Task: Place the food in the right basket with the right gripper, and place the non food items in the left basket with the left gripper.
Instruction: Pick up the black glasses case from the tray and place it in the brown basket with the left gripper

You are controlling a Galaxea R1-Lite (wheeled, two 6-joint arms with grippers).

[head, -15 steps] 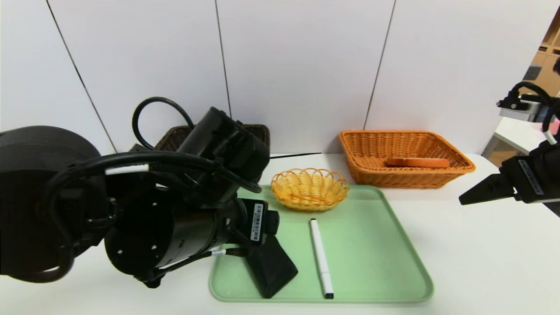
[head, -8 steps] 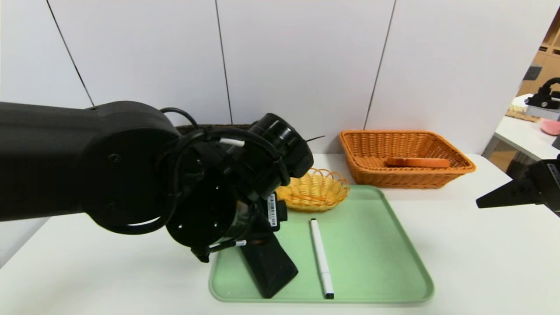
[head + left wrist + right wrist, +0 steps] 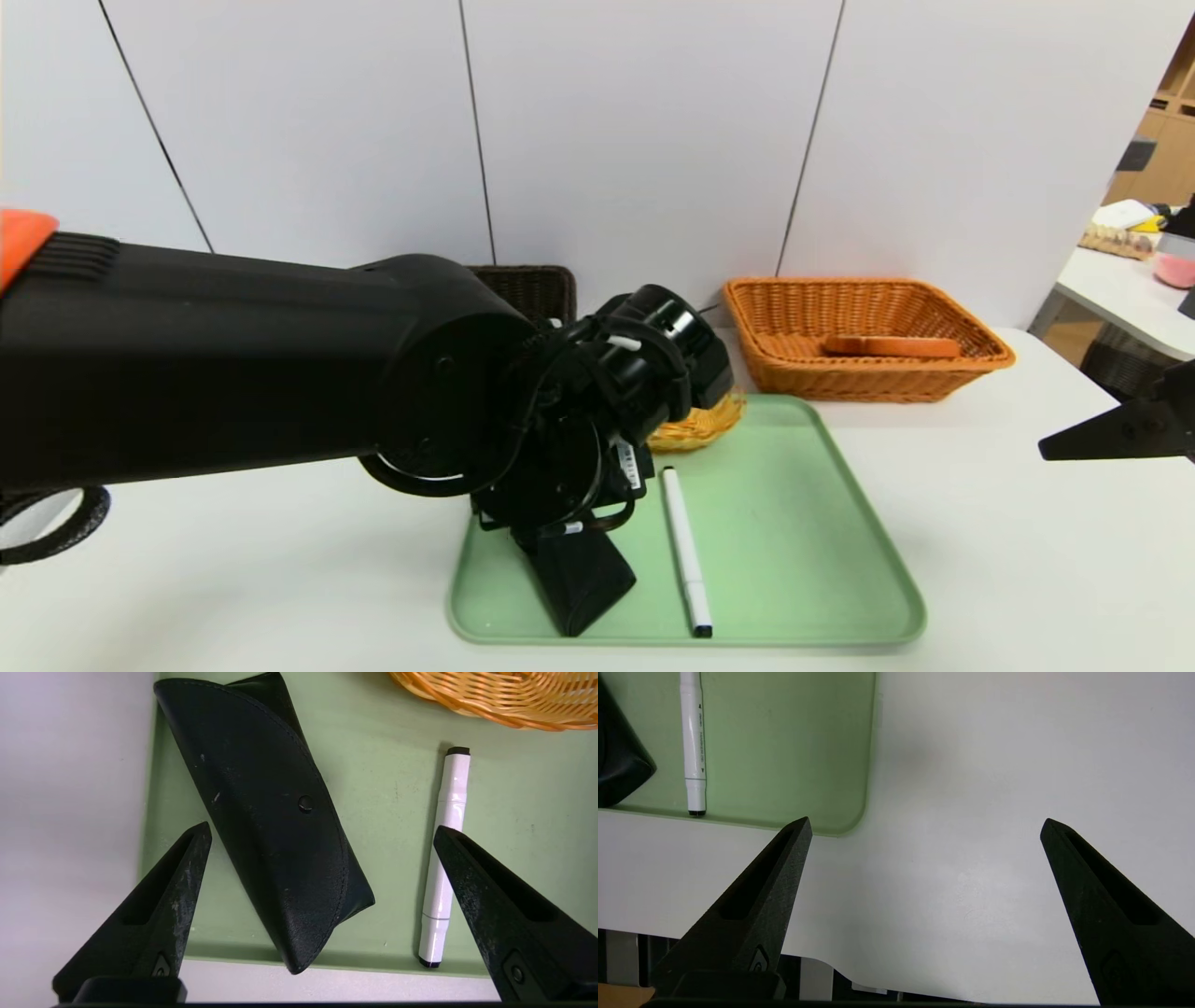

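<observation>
head view: high, facing forward and down over the counter (image 3: 980,523)
left wrist view: close above the tray (image 3: 383,812)
right wrist view: higher; shares tray corner and marker (image 3: 692,742)

Bright even light, soft shadows, sharp

matt leather case (image 3: 275,826), woven wicker basket (image 3: 868,336)

Black case (image 3: 275,835), white marker (image 3: 446,858), green tray (image 3: 383,788), jaws apart
</observation>
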